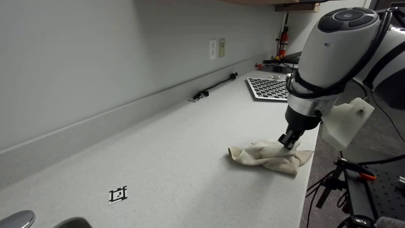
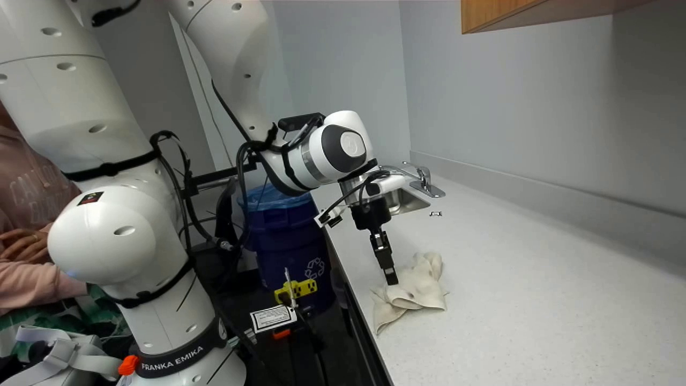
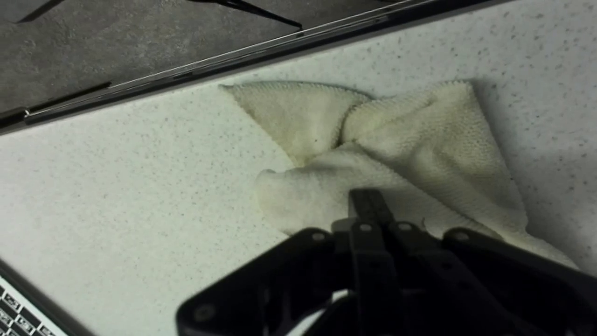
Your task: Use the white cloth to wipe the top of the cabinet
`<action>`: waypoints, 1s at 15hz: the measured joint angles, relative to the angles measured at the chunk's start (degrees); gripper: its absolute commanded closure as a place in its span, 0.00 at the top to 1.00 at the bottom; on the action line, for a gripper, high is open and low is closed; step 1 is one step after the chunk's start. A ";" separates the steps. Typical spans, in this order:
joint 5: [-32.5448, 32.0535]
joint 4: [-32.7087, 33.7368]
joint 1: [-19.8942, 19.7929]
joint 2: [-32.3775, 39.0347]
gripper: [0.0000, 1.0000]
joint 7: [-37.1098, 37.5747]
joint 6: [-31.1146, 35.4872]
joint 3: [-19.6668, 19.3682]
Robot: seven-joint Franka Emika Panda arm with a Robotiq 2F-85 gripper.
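Note:
The white cloth, cream and crumpled into folds, lies on the off-white cabinet top close to its front edge. My gripper points down onto it, tilted, with the fingertips at the fabric. From above, in the wrist view, the fingers stand together over a raised fold of the cloth. No fabric shows between them, and the very ends meet the fold. An exterior view also has the gripper touching the cloth from above.
A flat black-and-white grid board lies farther along the counter. A black cable runs near the backsplash. A printed marker is on the surface; a faucet and sink stand at an end. A wooden cabinet overhangs.

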 measured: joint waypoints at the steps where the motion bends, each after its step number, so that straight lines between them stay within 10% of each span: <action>1: -0.31 0.06 -0.29 0.64 0.00 0.10 0.64 0.00; 15: 0.33 6.18 -1.29 12.21 0.00 -1.34 13.47 -1.14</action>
